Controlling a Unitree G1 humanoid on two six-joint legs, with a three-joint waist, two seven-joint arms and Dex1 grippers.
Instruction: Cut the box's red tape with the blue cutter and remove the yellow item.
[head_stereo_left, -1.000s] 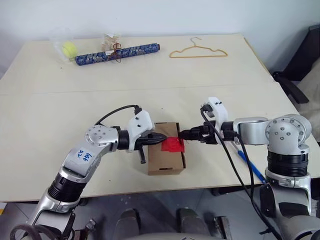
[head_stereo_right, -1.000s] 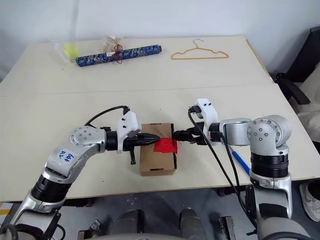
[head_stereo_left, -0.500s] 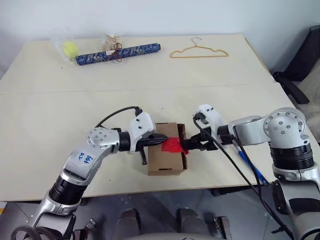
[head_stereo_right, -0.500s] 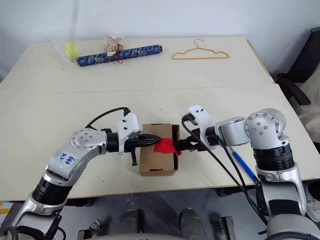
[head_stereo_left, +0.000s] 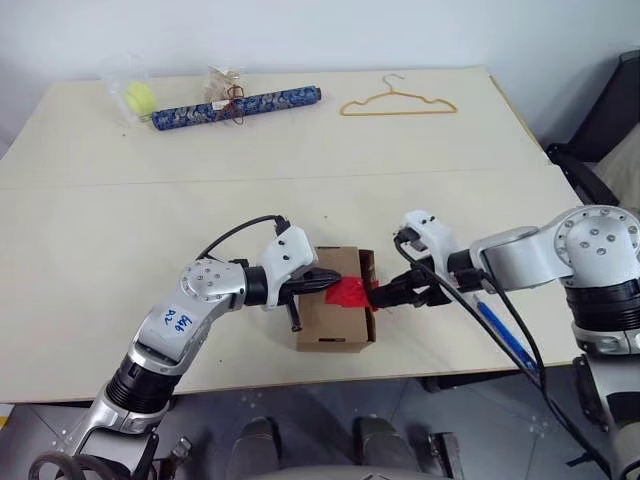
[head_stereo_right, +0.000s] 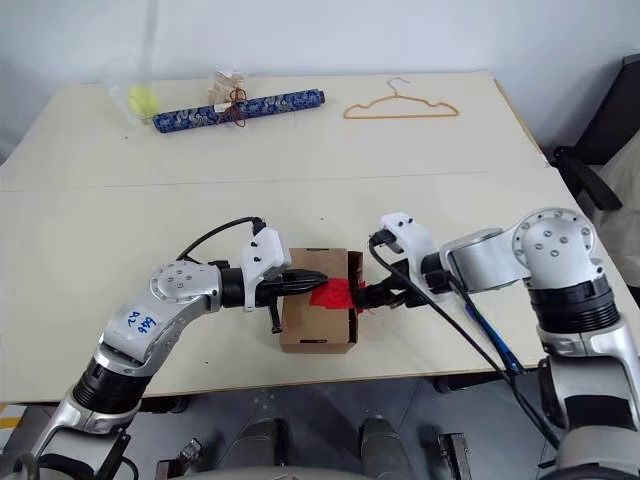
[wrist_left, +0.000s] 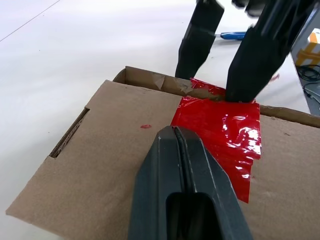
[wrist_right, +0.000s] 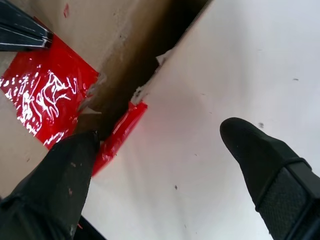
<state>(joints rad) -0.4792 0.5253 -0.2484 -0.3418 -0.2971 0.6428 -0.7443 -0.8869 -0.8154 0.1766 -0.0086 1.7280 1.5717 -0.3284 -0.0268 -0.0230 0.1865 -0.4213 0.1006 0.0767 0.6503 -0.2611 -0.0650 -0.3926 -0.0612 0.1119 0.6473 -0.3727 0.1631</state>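
The box (head_stereo_left: 333, 318) sits on the table near the front edge, and a side flap (head_stereo_left: 366, 265) stands up at its right. The red tape (head_stereo_left: 350, 293) lies crumpled on the top by that edge, and a dark gap (wrist_right: 145, 60) opens beside it. My left gripper (head_stereo_left: 326, 281) is shut, its tip resting on the box top just left of the tape (wrist_left: 220, 125). My right gripper (head_stereo_left: 381, 295) is open at the box's right edge; one finger (wrist_right: 65, 190) is by the tape, the other (wrist_right: 265, 155) stands clear. The blue cutter (head_stereo_left: 505, 335) lies on the table right of the box. The yellow item is at the table's far left.
Along the table's far edge lie a dark blue patterned roll (head_stereo_left: 235, 106), a yellow-green ball in clear wrap (head_stereo_left: 138, 96), a small wrapped packet (head_stereo_left: 225, 85) and a tan wire hanger (head_stereo_left: 397, 103). A black chair (head_stereo_left: 600, 130) stands past the table's right side.
My right gripper has rolled a little at the box's right edge. The box's right flap has lifted. The left gripper has stayed put.
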